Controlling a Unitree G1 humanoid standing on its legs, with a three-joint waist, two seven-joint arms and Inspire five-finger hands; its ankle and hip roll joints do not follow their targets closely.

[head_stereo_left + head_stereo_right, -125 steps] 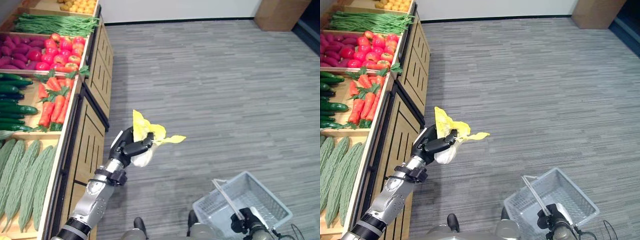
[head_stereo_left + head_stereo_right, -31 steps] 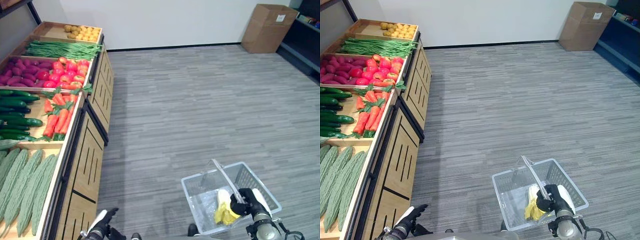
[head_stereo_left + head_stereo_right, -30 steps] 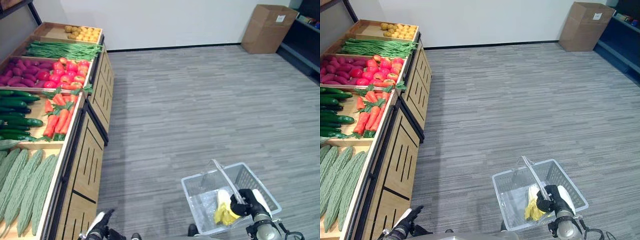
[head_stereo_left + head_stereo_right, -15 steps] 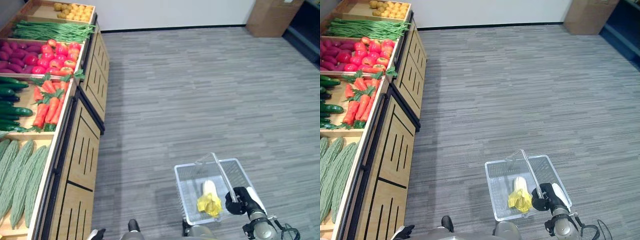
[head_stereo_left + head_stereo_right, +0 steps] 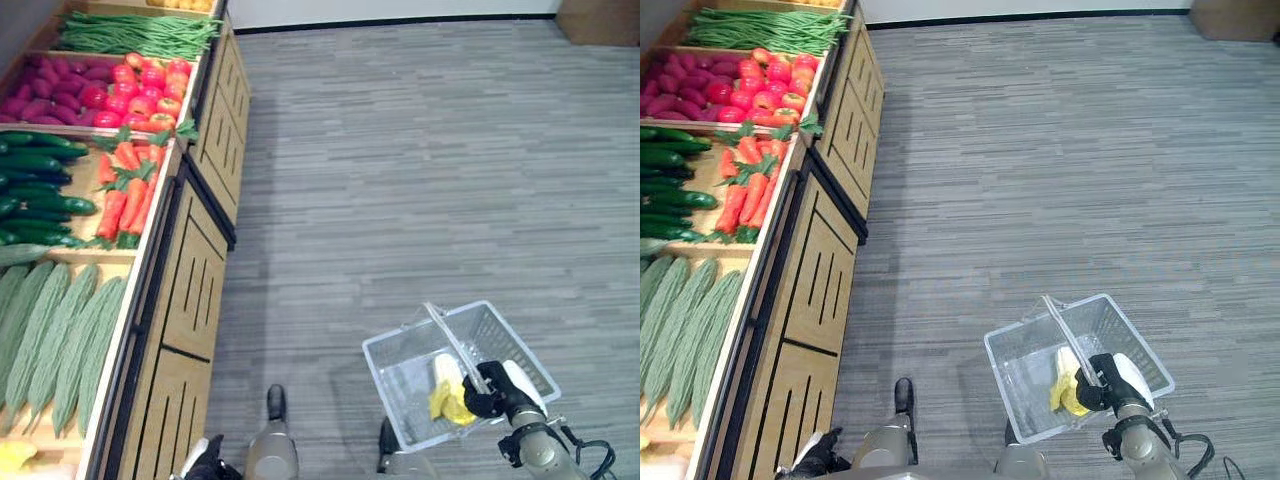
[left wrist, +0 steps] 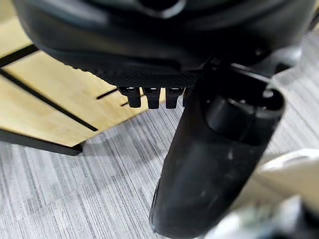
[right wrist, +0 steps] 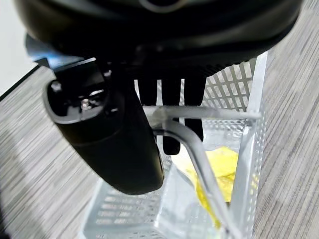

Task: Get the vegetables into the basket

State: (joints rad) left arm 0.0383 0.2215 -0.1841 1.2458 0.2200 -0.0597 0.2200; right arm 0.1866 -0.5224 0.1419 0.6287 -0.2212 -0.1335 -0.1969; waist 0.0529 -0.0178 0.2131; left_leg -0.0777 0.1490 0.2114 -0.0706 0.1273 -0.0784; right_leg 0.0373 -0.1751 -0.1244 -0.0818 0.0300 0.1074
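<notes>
A clear plastic basket (image 5: 388, 398) hangs low at the right over the grey floor. My right hand (image 5: 488, 397) is shut on its handle (image 7: 199, 112), its fingers (image 7: 170, 97) curled round the bar. A yellow-and-white cabbage (image 5: 445, 388) lies inside the basket, also seen past the fingers as yellow leaves (image 7: 222, 167). My left hand (image 5: 207, 463) hangs low beside the wooden stand, holding nothing, its thumb (image 6: 219, 164) standing out.
A wooden produce stand (image 5: 190, 290) runs along the left. It holds bitter gourds (image 5: 55, 330), cucumbers (image 5: 35, 190), carrots (image 5: 125, 190), tomatoes (image 5: 145, 85), purple roots (image 5: 45, 95) and green beans (image 5: 140, 30). Grey floor (image 5: 420, 170) stretches to the right.
Four seconds ago my left hand held the cabbage up; now it lies in the basket and that hand hangs low. Since then the camera has shifted; the right hand keeps the handle.
</notes>
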